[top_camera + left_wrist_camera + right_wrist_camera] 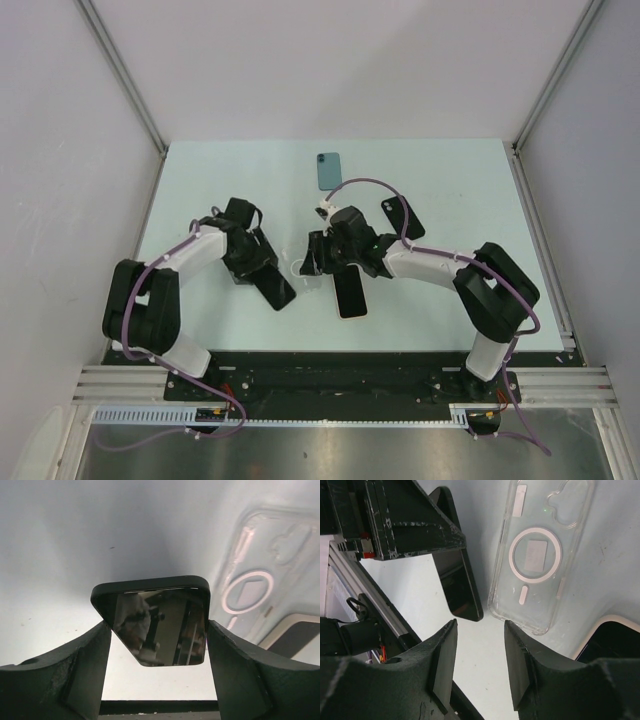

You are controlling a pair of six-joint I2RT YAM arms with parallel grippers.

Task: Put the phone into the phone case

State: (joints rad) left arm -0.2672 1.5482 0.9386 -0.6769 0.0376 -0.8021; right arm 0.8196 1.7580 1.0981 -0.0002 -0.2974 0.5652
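Where left gripper (159, 630) jaws close: black phone (155, 592) clamped betw. them
Right gripper (480, 630) jaws: released, apart
Clear phone case (535, 555): just ahead of R jaws

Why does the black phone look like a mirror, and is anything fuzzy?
Left wrist view: the phone has a glossy dark screen that reflects the room, and the case behind it looks soft, a bit out of focus. Right wrist view: the case is sharp. Top view: even light, only faint shadows.
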